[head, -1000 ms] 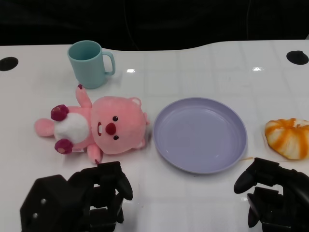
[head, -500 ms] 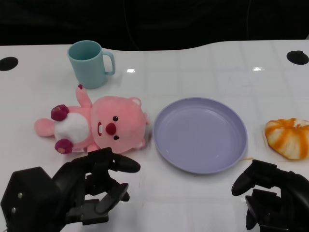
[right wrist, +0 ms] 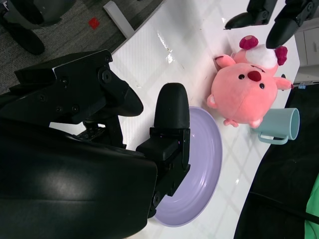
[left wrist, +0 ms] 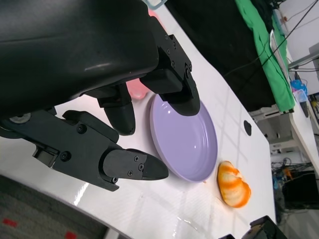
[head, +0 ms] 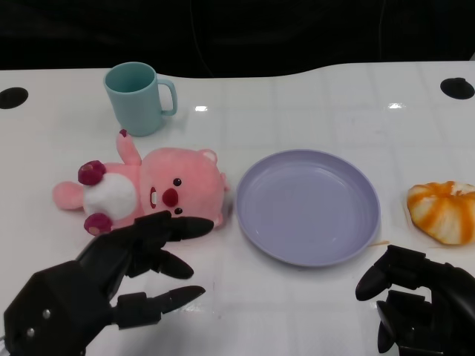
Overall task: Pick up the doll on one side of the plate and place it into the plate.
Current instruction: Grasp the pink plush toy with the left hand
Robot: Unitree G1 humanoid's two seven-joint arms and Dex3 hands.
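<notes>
Pink doll (head: pixel 159 194) lies left of plate (head: pixel 307 205); left hand (head: pixel 111 278) spread empty, fingertips in the air near doll; right hand (head: pixel 415 300) curled, empty.

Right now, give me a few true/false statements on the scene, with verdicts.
1. The pink doll lies inside the purple plate. False: it lies on the table beside it.
2. The plate holds nothing. True.
3. The left hand grips the doll. False: its fingers are spread beside the doll, holding nothing.
4. A teal mug stands upright beyond the doll. True.
5. The orange-and-white object sits between doll and plate. False: it is on the plate's far side.
</notes>
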